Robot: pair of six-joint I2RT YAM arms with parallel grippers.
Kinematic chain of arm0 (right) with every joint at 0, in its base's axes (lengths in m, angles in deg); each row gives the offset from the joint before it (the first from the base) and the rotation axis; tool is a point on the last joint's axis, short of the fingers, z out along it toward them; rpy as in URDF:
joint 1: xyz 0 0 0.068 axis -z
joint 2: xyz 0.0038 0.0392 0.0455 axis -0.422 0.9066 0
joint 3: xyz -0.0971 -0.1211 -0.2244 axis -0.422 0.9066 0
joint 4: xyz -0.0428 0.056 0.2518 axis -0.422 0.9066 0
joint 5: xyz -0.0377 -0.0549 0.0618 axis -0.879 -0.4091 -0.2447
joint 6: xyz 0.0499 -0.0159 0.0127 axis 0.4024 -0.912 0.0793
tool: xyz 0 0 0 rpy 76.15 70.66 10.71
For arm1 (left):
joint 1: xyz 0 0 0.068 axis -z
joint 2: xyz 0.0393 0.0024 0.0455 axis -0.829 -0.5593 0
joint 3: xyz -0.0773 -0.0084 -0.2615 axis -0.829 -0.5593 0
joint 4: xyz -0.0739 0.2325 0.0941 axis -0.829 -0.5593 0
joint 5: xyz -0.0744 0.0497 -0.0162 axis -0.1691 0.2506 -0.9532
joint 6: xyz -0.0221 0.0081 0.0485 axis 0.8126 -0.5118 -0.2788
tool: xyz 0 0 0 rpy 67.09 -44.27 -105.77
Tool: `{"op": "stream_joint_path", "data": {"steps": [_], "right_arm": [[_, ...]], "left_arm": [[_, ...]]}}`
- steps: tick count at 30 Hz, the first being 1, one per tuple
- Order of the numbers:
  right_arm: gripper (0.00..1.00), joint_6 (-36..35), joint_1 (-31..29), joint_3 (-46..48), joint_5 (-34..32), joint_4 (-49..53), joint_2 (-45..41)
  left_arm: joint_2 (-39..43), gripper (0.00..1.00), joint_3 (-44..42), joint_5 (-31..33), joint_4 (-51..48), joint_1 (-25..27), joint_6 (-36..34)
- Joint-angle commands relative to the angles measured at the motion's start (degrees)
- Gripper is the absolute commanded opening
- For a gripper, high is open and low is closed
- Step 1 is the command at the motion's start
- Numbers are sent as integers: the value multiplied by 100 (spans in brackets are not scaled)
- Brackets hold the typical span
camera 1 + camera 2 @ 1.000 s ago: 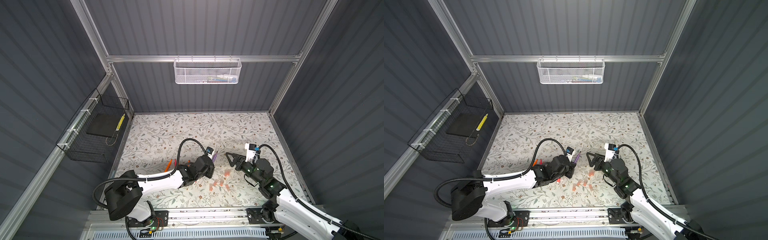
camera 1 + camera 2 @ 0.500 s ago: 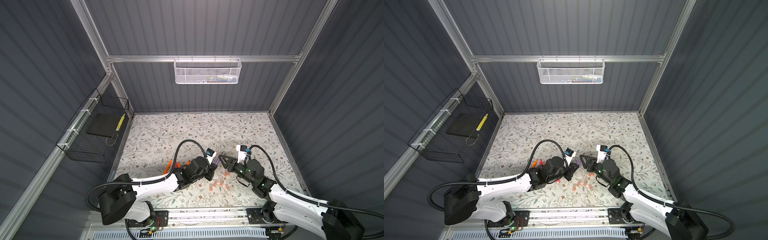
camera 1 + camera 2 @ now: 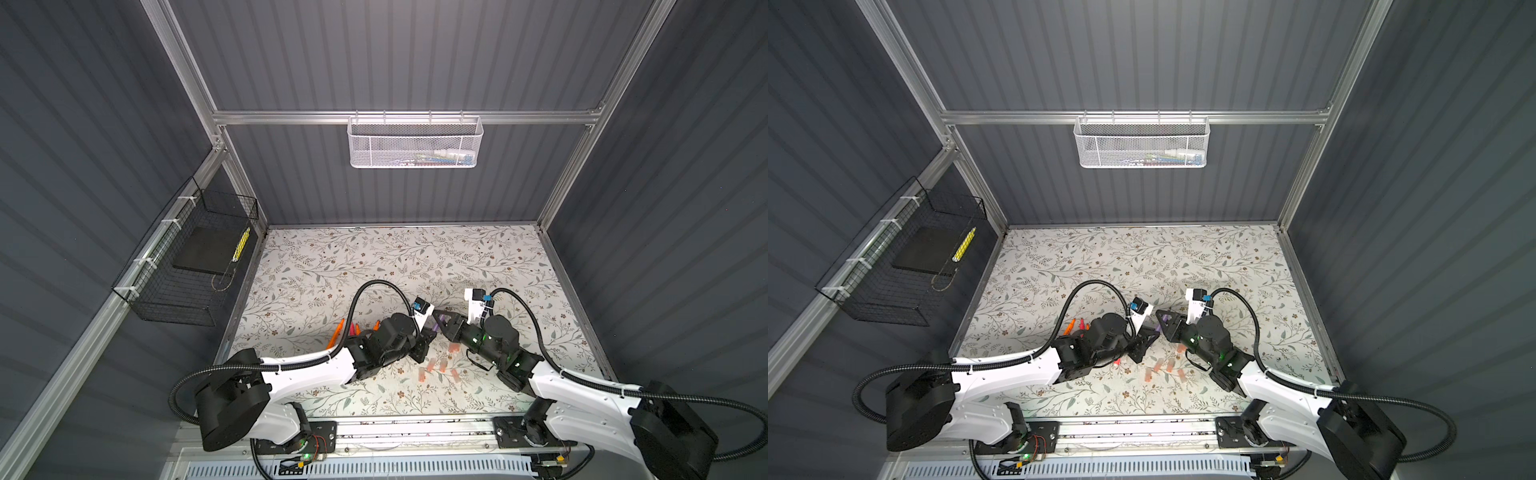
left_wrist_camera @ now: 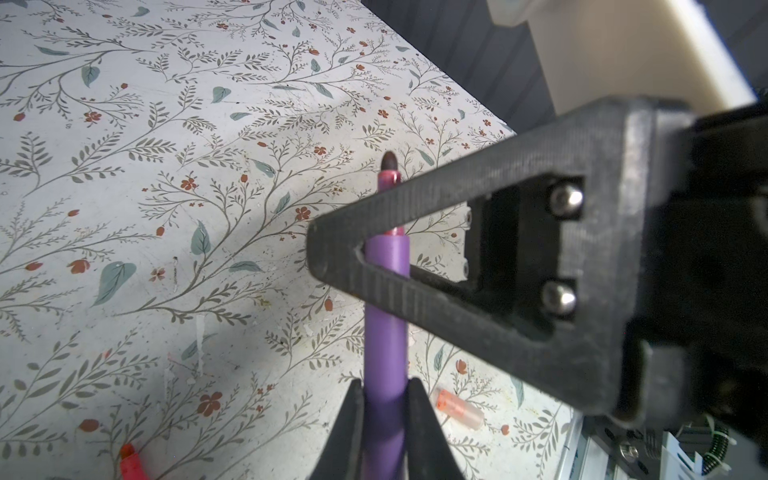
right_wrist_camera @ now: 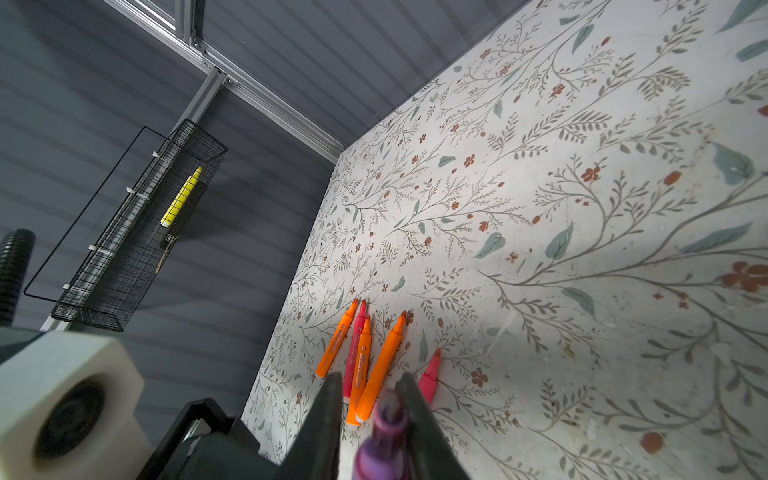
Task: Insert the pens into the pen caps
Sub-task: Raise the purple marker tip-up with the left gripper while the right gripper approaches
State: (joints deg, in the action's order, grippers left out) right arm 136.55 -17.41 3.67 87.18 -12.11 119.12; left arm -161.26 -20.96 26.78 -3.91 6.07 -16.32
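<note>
Left gripper (image 4: pixel 385 388) clamped on purple pen (image 4: pixel 385 324) barrel, tip thrust out, likely for a handover or steadying. Right gripper (image 5: pixel 370 380) jaws straddle the tip end; cannot tell if clamped. Caps (image 3: pixel 432 365) loose at 6 o'clock of grippers, spare pens (image 5: pixel 376 370) at 9.

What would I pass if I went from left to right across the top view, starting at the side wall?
First the black wire basket hanging on the wall → then the loose orange and pink-red marker pens lying together → then the left gripper → then the right gripper.
</note>
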Motion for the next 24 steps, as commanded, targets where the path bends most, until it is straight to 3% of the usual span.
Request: {"op": "stream_joint_path", "data": {"steps": [1, 3, 7, 12, 24], "right_arm": [[20, -1, -38, -132, -46, -126, 20], [14, -1, -48, -95, -68, -167, 11], [5, 1, -107, -39, -123, -224, -42], [2, -16, -330, -65, -245, -206, -125], [1, -123, -762, -162, -628, -348, -35]], "left_arm": [[205, 0, -102, -78, 60, -36, -89], [241, 3, -146, -74, 91, -36, -89], [243, 25, -230, -42, 204, -36, -78], [195, 43, -225, -22, 203, -36, -28], [71, 48, -270, -55, 429, -36, -21]]}}
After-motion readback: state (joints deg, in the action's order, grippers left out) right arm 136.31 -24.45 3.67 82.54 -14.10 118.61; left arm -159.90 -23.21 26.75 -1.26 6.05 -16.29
